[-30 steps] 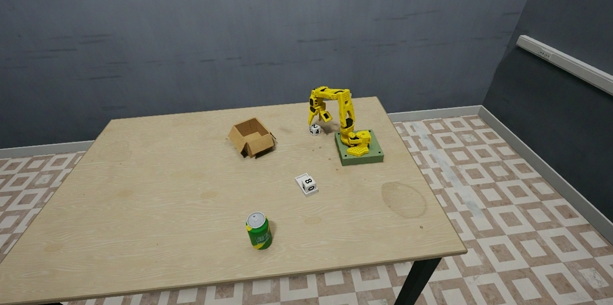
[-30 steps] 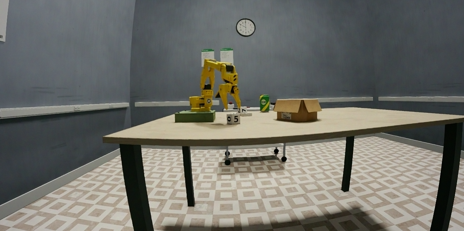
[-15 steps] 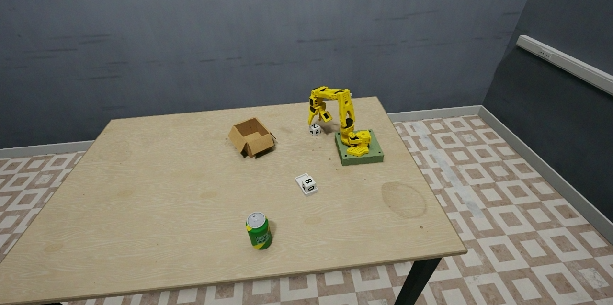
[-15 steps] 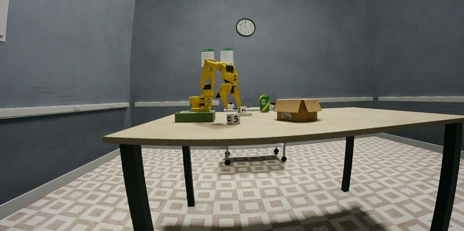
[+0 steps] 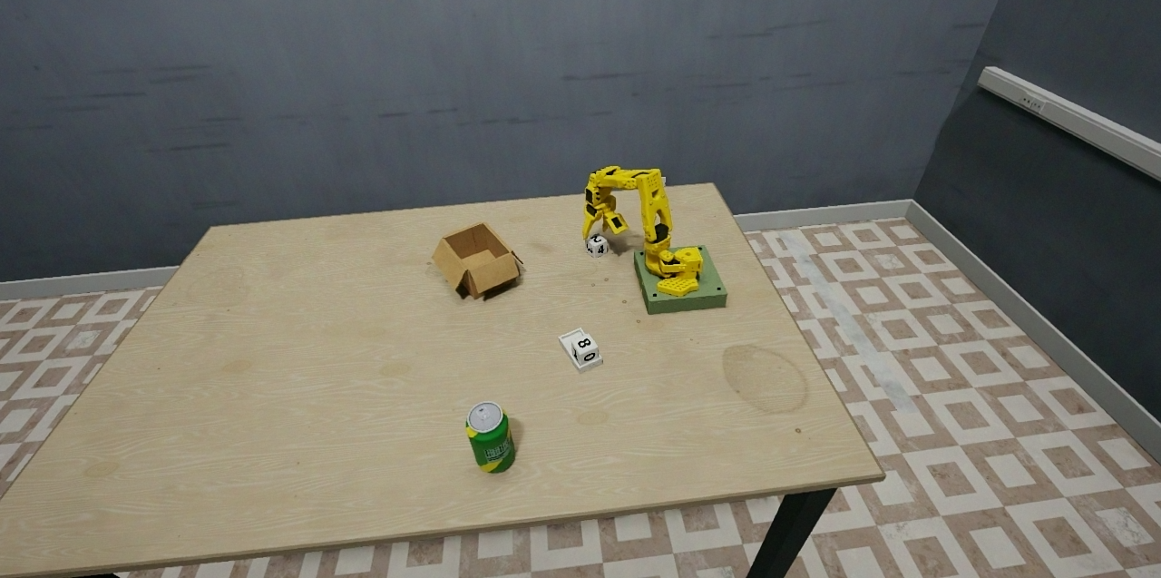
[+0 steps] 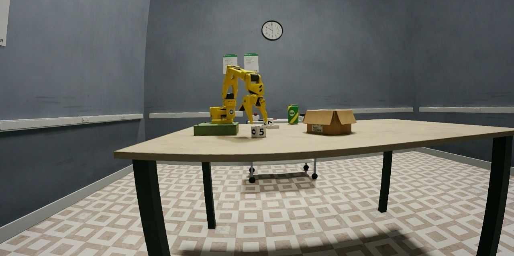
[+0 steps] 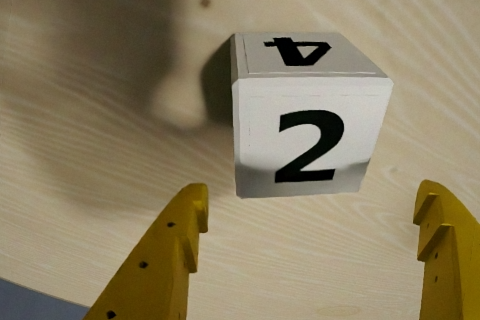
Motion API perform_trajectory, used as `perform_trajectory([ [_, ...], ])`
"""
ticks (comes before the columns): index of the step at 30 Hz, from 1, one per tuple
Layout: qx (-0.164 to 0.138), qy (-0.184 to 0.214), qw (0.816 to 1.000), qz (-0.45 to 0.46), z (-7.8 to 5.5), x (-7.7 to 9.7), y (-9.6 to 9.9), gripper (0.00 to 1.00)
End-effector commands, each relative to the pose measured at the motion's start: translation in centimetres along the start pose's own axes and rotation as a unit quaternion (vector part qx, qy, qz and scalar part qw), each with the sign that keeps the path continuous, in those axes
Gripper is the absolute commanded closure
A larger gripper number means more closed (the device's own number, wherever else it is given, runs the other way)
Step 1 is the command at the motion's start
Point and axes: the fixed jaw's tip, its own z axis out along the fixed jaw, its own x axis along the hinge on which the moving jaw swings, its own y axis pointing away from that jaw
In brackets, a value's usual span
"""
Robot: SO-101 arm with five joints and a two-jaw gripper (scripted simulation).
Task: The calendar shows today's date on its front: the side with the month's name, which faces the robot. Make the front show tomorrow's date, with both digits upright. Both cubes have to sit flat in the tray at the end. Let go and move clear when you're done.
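Observation:
A loose white cube (image 5: 596, 247) (image 6: 258, 132) (image 7: 310, 146) sits flat on the table, off the tray. Its top shows 2; one side shows 4, and the exterior camera sees 0 and 5 on its sides. My gripper (image 5: 604, 234) (image 6: 259, 121) (image 7: 312, 187) is open and empty, pointing down just above this cube, fingertips towards its lower edge in the wrist view. The white tray (image 5: 570, 336) (image 6: 275, 127) holds the other cube (image 5: 584, 347) (image 6: 270, 121) at one end, with 8 on top and 0 on a side. The tray's other end is empty. The month's name is not legible.
An open cardboard box (image 5: 493, 274) (image 6: 339, 129) stands across from the arm's green base (image 5: 687, 303) (image 6: 215, 129). A green can (image 5: 492, 441) (image 6: 292, 114) stands beyond the tray, on the side away from the loose cube. The table edge shows in the wrist view's lower left.

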Motion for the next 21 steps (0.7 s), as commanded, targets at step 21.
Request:
perform_trajectory([
  [21,0.0,-0.007,1.0,0.001,3.2,-0.4,0.2,0.65],
])
